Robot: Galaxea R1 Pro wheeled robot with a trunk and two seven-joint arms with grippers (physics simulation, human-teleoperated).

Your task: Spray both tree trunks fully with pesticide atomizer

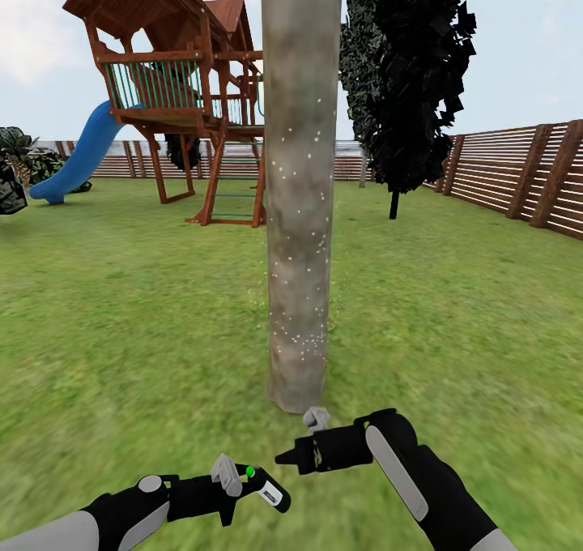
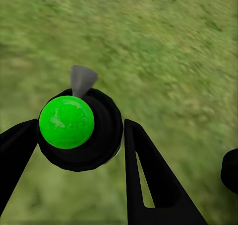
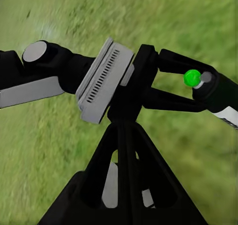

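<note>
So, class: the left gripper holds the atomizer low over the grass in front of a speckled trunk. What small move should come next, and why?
Probably raise the left gripper and aim the pesticide atomizer at the tree trunk. The atomizer sits low near the lawn, beside the trunk's base. White pesticide specks are scattered thinly, leaving much bark bare, so coverage looks incomplete.

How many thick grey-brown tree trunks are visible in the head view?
1. The tree trunk stands in the middle of the lawn, directly ahead of both arms, dotted with white specks. A second one may be outside the view.
</note>
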